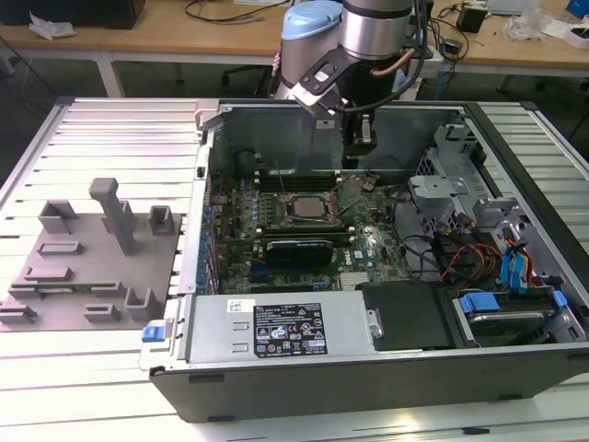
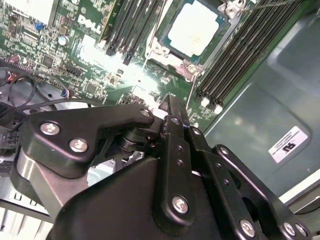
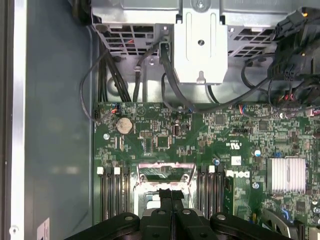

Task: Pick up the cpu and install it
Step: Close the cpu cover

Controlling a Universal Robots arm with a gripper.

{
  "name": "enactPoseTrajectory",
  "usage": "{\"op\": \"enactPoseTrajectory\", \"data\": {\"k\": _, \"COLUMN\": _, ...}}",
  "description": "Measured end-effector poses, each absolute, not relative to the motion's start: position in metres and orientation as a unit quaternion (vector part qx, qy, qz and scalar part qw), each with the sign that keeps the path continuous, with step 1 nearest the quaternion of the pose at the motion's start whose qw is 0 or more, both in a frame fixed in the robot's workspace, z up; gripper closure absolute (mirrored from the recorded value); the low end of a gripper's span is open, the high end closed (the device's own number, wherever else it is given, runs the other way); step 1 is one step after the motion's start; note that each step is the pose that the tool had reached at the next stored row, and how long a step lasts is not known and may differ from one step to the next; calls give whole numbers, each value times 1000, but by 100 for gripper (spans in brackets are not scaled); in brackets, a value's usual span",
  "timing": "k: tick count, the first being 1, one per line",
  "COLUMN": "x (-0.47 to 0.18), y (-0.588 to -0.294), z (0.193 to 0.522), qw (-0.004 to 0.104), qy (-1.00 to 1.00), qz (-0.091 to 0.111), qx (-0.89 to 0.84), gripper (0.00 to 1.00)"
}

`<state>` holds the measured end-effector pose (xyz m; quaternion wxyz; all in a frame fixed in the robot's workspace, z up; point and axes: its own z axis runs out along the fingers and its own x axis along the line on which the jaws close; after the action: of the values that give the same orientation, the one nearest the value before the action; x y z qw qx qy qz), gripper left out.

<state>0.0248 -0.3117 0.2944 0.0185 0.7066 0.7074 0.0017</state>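
Claw (image 3: pixel 171 192) pinched shut, nothing between tips, hangs over board (image 3: pixel 210 135) near socket (image 2: pixel 167 52). Cpu (image 2: pixel 199 26) lies in socket. Judgement: placing done; bracket (image 3: pixel 165 170) looks raised, not yet locked.

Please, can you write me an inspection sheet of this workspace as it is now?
Surface: slatted metal table, carrying an open computer case.
Job's things: cpu lies in the socket, pale top up.
Clutter: grey fixture beside the case, at the exterior view's left.
Grippers: gripper above the board, fingers shut, holding nothing.
Cables: black cables and coloured wires inside the case.
Surroundings: wooden benches behind.
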Motion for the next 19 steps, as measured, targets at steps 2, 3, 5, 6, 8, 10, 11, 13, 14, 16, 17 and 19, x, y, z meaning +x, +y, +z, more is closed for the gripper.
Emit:
{"op": "enactPoseTrajectory", "data": {"k": 2, "x": 29, "y": -312, "z": 294, "qw": 18, "qy": 707, "qz": 2, "qx": 707, "gripper": 89}}
{"op": "enactPoseTrajectory", "data": {"k": 3, "x": 31, "y": -312, "z": 294, "qw": 18, "qy": 707, "qz": 2, "qx": 707, "gripper": 89}}
{"op": "enactPoseTrajectory", "data": {"k": 5, "x": 34, "y": -312, "z": 294, "qw": 18, "qy": 707, "qz": 2, "qx": 707, "gripper": 89}}
{"op": "enactPoseTrajectory", "data": {"k": 6, "x": 35, "y": -312, "z": 294, "qw": 18, "qy": 707, "qz": 2, "qx": 707, "gripper": 89}}
{"op": "enactPoseTrajectory", "data": {"k": 8, "x": 38, "y": -312, "z": 294, "qw": 18, "qy": 707, "qz": 2, "qx": 707, "gripper": 89}}
{"op": "enactPoseTrajectory", "data": {"k": 10, "x": 41, "y": -312, "z": 294, "qw": 18, "qy": 707, "qz": 2, "qx": 707, "gripper": 89}}
{"op": "enactPoseTrajectory", "data": {"k": 11, "x": 42, "y": -312, "z": 294, "qw": 18, "qy": 707, "qz": 2, "qx": 707, "gripper": 89}}
{"op": "enactPoseTrajectory", "data": {"k": 13, "x": 45, "y": -312, "z": 294, "qw": 18, "qy": 707, "qz": 2, "qx": 707, "gripper": 89}}
{"op": "enactPoseTrajectory", "data": {"k": 14, "x": 47, "y": -312, "z": 294, "qw": 18, "qy": 707, "qz": 2, "qx": 707, "gripper": 89}}
{"op": "enactPoseTrajectory", "data": {"k": 16, "x": 50, "y": -312, "z": 294, "qw": 18, "qy": 707, "qz": 2, "qx": 707, "gripper": 89}}
{"op": "enactPoseTrajectory", "data": {"k": 17, "x": 53, "y": -312, "z": 294, "qw": 18, "qy": 707, "qz": 2, "qx": 707, "gripper": 89}}
{"op": "enactPoseTrajectory", "data": {"k": 19, "x": 54, "y": -312, "z": 294, "qw": 18, "qy": 707, "qz": 2, "qx": 707, "gripper": 89}}
